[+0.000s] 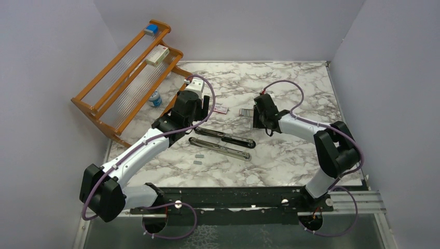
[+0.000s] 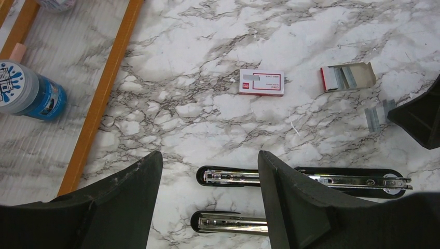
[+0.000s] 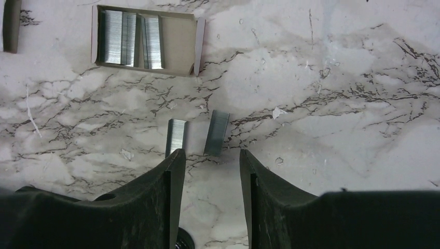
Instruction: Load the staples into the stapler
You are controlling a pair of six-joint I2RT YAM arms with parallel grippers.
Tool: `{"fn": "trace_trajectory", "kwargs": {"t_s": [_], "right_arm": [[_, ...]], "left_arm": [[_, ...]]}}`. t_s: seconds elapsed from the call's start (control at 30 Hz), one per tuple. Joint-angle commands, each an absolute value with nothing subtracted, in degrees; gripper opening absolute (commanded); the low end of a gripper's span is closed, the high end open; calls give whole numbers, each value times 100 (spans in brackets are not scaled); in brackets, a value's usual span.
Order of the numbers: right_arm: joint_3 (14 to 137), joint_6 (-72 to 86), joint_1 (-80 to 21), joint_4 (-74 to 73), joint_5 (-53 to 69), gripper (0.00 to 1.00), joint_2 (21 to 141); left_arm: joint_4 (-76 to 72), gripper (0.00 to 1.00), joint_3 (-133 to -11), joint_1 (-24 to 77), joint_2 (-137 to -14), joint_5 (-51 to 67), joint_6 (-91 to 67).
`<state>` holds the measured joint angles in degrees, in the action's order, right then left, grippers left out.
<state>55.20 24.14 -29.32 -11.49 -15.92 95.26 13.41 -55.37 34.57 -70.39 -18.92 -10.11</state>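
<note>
On the marbled white-and-grey tabletop (image 1: 290, 155), just ahead of the arm bases, two small grey strips (image 1: 198, 154) are lying loose. Right behind them two slim staplers, one black and one silver-grey, are lying open side by side, shiny silver rails facing up. Their long axes are running left to right, the right ends slanting slightly nearer the arms. The left gripper (image 2: 210, 155) is hovering over their left ends, jaws spread wide, gripping nothing. Farther back a small red-and-white packet (image 2: 261, 82) is lying flat beside an open grey tray (image 3: 179, 36) of silver-grey staples (image 3: 122, 39). Two loose staple strips (image 3: 217, 132) are lying just beyond the right gripper (image 3: 207, 168), its jaws partly apart and empty. At far left an orange wooden rack (image 1: 124, 78) is sheltering a blue-and-white bottle (image 1: 154, 98).
</note>
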Motion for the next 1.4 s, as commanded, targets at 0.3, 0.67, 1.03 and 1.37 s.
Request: {"fn": "trace_trajectory", "kwargs": {"t_s": [0.3,0.67,1.03,1.37], "right_arm": [[5868,2404,-2993,-1012,-1915,38,10120],[5879,2356,-3065,-1394,-2113,34,10267],[5748,2466,-3076,-1526,-2146,29,10227],[5654,2592,-3076,-1555,-2049,23,10152]], "left_arm": [[1322,69,-5493,3446,-6981,-1867,-978],[1268,67,-5454,3450,-6948,-1767,-941],[1250,67,-5416,3450,-6893,-1782,-907],[1240,67,-5340,3445,-6815,-1811,-968]]}}
